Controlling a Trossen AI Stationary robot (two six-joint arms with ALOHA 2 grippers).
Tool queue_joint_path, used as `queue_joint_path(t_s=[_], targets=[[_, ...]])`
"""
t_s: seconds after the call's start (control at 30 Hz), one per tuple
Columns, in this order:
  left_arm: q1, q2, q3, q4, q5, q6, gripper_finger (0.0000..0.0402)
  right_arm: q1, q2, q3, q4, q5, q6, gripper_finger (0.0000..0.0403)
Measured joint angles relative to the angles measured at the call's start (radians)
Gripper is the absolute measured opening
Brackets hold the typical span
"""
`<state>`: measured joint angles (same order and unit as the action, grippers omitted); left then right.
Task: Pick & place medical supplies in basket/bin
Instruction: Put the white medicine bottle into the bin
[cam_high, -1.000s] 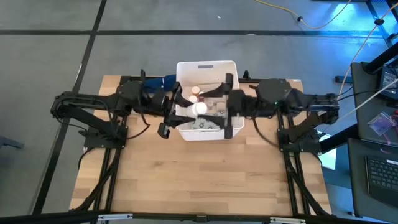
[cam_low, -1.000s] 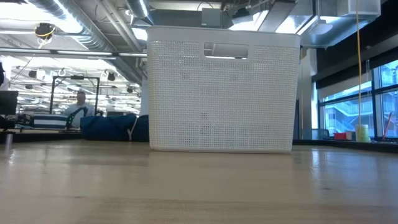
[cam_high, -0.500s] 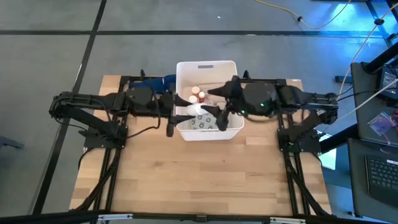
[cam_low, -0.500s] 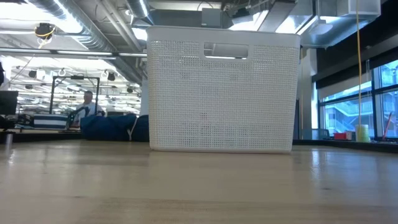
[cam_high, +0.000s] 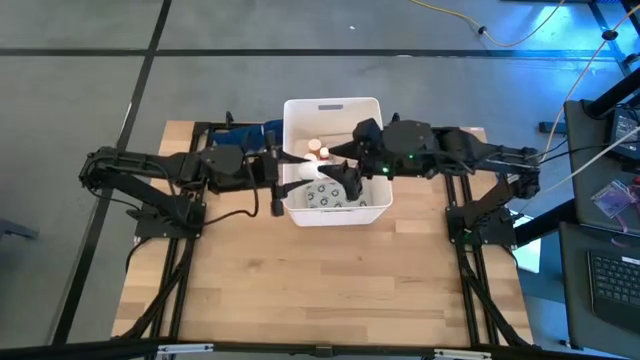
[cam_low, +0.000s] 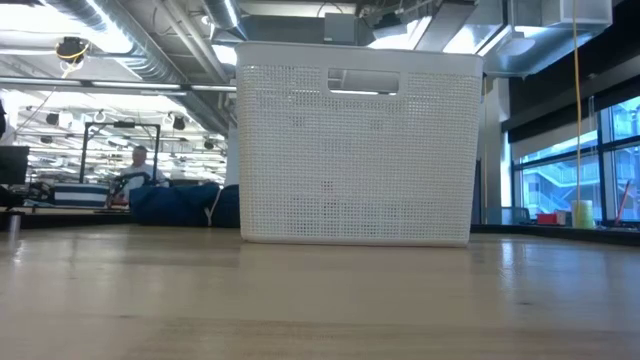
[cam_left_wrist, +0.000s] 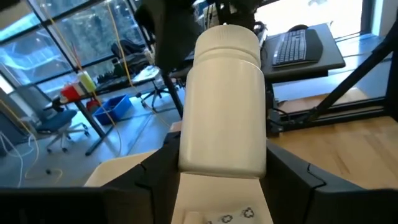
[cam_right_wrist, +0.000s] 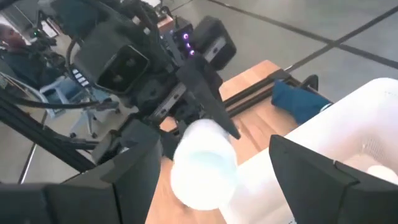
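Your left tool (cam_high: 290, 186) sits over the left rim of the bin (cam_high: 371, 206), just left of centre in the high view, and it is clamped on a white pill bottle (cam_left_wrist: 221, 106). In the left wrist view that bottle fills the middle of the frame, cap pointing up, with a dark finger (cam_left_wrist: 151, 176) pressed against each side of its lower part. From the right wrist view you see the same bottle (cam_right_wrist: 202, 165) as a pale rounded end at lower centre, with the left arm's dark wrist behind it in the upper left.

Your right tool (cam_high: 335, 172) reaches over the bin from the right, near the middle of the high view. Its fingers (cam_right_wrist: 314, 174) stand wide apart at the bottom of the right wrist view, with the bottle showing between them.

Inside the bin, the high view shows an orange-capped bottle (cam_high: 315, 150) towards the top and a grey blister pack (cam_high: 327, 197) lower down.

The bin stands on the wooden surface (cam_high: 330, 290), at its far edge in the upper middle of the high view. In the low view its perforated wall (cam_low: 355, 150) fills the centre. A dark blue cloth (cam_high: 240, 131) lies just left of the bin.
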<state>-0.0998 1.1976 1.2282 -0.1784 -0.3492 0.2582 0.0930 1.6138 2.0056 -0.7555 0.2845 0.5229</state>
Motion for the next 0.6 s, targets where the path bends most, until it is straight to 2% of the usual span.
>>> queue_joint_path(t_s=[0.4, 0.5, 0.6], targets=[[-0.004, -0.002, 0.000, 0.035, -0.027, 0.030, 0.0184, -0.015, 0.043, 0.000, 0.005, -0.081, 0.051, 0.0293], [-0.004, -0.003, 0.000, 0.033, -0.027, 0.036, 0.0184, -0.016, 0.043, 0.000, 0.007, -0.080, 0.051, 0.0279], [-0.004, -0.004, 0.000, 0.032, -0.027, 0.037, 0.0184, -0.016, 0.043, 0.000, 0.010, -0.080, 0.050, 0.0249]])
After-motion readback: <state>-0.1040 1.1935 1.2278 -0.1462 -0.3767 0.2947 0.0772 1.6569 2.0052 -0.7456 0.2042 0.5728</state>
